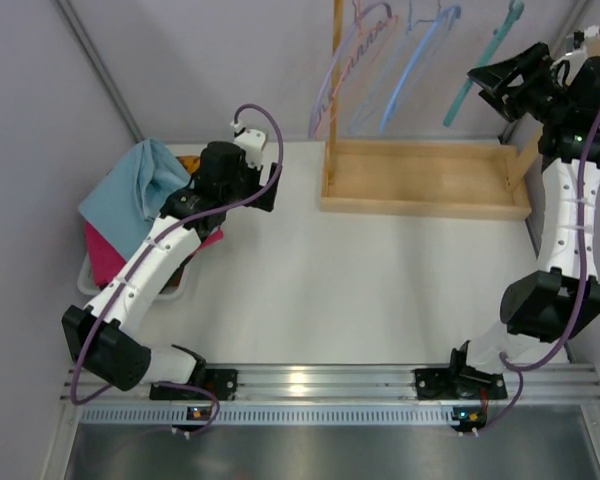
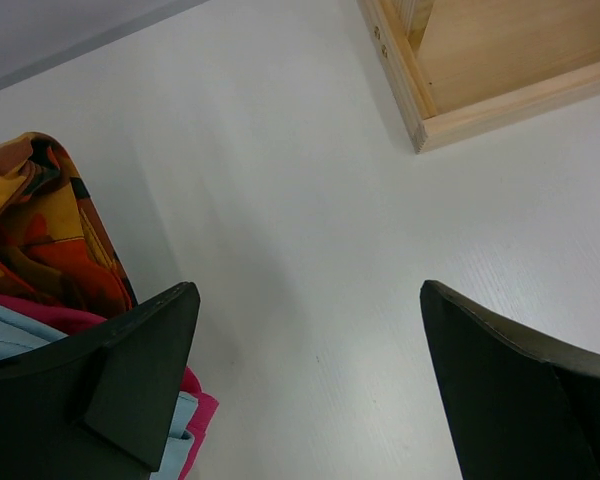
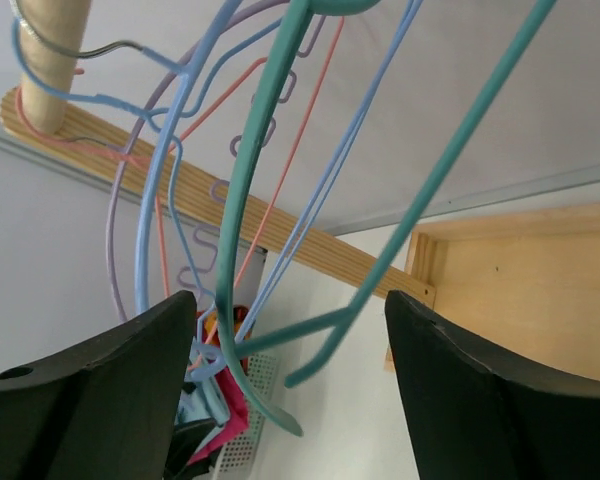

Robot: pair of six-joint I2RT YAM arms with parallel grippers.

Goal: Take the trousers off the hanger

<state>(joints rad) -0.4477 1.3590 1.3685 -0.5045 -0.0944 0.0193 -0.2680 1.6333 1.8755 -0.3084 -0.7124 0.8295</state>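
Teal hanger (image 3: 263,100), right claw (image 3: 290,300) wide open, empty

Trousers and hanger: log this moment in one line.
trousers: on pile | hanger: bare, on rack | left gripper: open | right gripper: open by hanger

trousers (image 1: 120,195) left, hanger (image 1: 483,65) far right

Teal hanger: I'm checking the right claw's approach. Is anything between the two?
Nothing visible does. The teal hanger hangs right before the open right claw, with the light blue hangers beyond it.
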